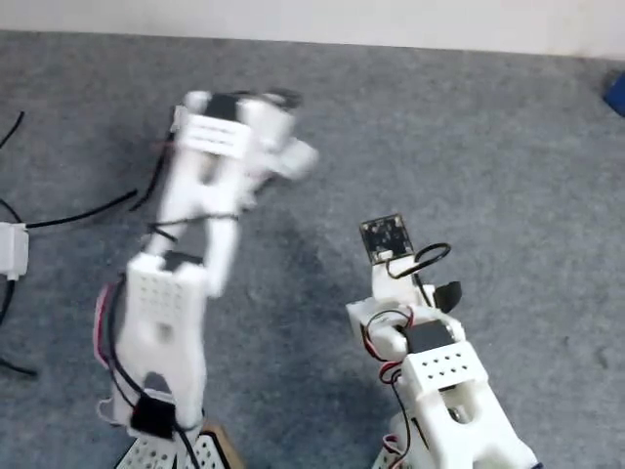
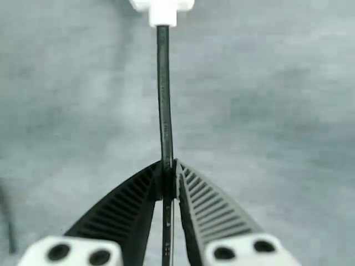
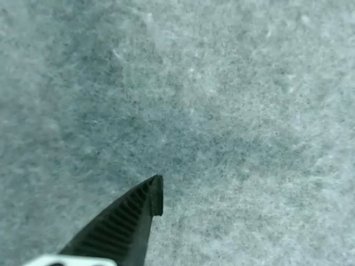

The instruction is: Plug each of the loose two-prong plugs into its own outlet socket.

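plug [image 2: 162,8]: white, sticking straight out past the hand's tips, over the grey tabletop [image 2: 277,111] | cord [image 2: 163,94]: black, in line with the hand's long axis | left hand [image 2: 168,172]: clamped on the cord, not the plug body | left arm [image 1: 195,225]: upper left of high view | white block [image 1: 12,250] at left edge, guessing that's the outlet, so plug needs to head leftward

Loose black cable [image 1: 83,213] beside left arm [image 1: 186,244]

Fuzzy matt grey cloth covers the table [image 3: 249,111]; the thin black cable [image 2: 163,100] looks smooth and faintly glossy, its white plastic plug [image 2: 162,8] smooth, the black plastic jaws ribbed, matt
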